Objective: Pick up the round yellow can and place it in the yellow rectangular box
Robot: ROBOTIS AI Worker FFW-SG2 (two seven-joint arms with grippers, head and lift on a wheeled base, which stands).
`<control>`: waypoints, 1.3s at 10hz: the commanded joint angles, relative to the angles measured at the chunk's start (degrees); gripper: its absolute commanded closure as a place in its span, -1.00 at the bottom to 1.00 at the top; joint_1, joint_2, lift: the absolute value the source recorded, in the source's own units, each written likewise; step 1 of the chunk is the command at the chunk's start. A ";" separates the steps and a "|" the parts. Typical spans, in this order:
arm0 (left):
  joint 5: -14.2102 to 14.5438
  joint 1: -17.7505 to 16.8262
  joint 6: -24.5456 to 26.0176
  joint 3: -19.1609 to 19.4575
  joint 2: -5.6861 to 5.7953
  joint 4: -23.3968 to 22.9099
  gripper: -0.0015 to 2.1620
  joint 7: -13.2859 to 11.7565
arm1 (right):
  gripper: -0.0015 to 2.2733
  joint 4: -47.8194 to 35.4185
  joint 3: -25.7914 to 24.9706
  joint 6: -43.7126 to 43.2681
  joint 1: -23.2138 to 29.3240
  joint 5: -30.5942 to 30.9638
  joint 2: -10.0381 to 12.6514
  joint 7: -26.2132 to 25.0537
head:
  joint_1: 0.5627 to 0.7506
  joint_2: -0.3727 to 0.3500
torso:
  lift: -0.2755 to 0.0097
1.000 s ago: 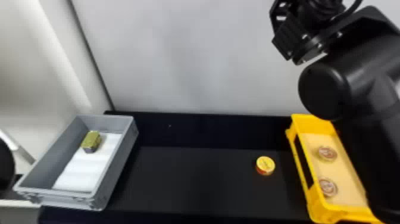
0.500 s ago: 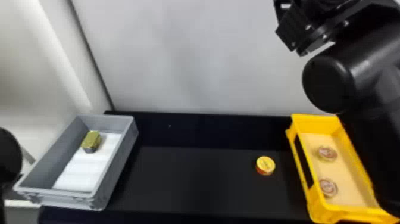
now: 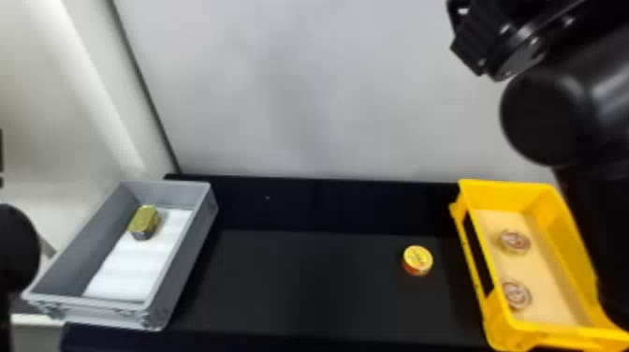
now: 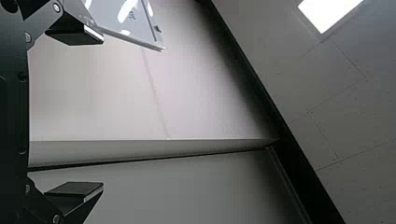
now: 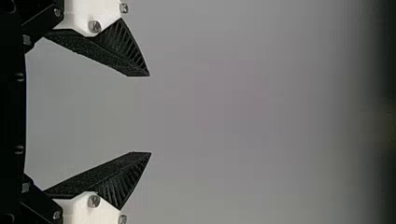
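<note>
The round yellow can (image 3: 418, 260), with a red side, stands on the black table just left of the yellow rectangular box (image 3: 531, 187). Over that box, at the upper right, hangs my right arm (image 3: 545, 119), away from the can. In the right wrist view, my right gripper (image 5: 140, 114) is open in front of a plain grey surface, nothing between its fingers. My left arm (image 3: 16, 248) is at the left edge, beside the grey box. The left wrist view has my left gripper (image 4: 102, 112) with its two fingers wide apart and nothing held.
Inside the yellow box lie two round tins (image 3: 515, 241) on a beige base. A grey box (image 3: 89, 309) at the left holds a gold-green block (image 3: 144, 222) on a white pad. A pale wall (image 3: 304, 93) rises behind the black table (image 3: 304, 281).
In the head view my right arm has shifted up and to the right. The left arm has come slightly farther in from the left edge. Can and boxes have stayed put.
</note>
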 commanded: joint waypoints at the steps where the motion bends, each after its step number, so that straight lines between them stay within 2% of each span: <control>1: 1.09 1.12 3.17 0.94 -1.66 -1.10 -0.85 -0.77 | -0.83 -4.99 -10.05 34.47 -2.79 -3.57 5.48 -2.82 | 0.39 0.18 | 0.91; 2: 1.18 1.48 4.23 1.29 -1.84 -1.45 -0.85 -0.95 | -0.82 -4.73 -12.95 44.14 -4.10 -5.24 6.18 -3.88 | 0.39 0.18 | 0.91; 3: 1.35 1.74 5.02 1.29 -2.10 -1.54 -0.85 -1.21 | -0.80 -4.20 -15.41 50.65 -3.93 -7.09 5.74 -4.40 | 0.39 0.18 | 0.91; 5: 1.79 2.88 5.28 1.64 -3.07 -1.71 -0.85 -1.30 | -0.78 -0.77 -19.10 52.94 1.35 -10.87 4.60 -4.84 | 0.39 0.18 | 0.91; 6: 1.88 2.88 5.63 1.47 -2.90 -1.80 -0.85 -1.39 | -0.78 2.04 -21.04 54.17 4.07 -11.31 4.60 -4.93 | 0.39 0.18 | 0.91; 8: 2.14 2.79 5.63 1.20 -2.81 -1.80 -0.85 -1.48 | -0.80 9.42 -21.65 50.91 8.64 -15.79 2.58 -4.84 | 0.39 0.18 | 0.91; 10: 2.32 2.71 5.63 0.76 -2.72 -1.63 -0.85 -1.56 | -0.80 19.27 -15.76 42.56 10.93 -22.21 -1.29 -4.05 | 0.39 0.18 | 0.91; 11: 2.41 2.44 5.63 0.24 -2.63 -1.36 -0.85 -1.56 | -0.81 23.66 -13.03 40.80 10.66 -19.04 -1.73 0.96 | 0.39 0.18 | 0.91; 12: 2.58 2.35 5.63 -0.03 -2.63 -1.10 -0.85 -1.65 | -0.81 29.29 -12.24 36.84 10.66 -15.00 -1.47 12.12 | 0.39 0.18 | 0.91; 13: 2.67 2.27 5.63 -0.38 -2.72 -0.92 -0.85 -1.74 | -0.81 31.22 -9.78 34.38 10.66 -13.77 -1.38 12.65 | 0.39 0.18 | 0.91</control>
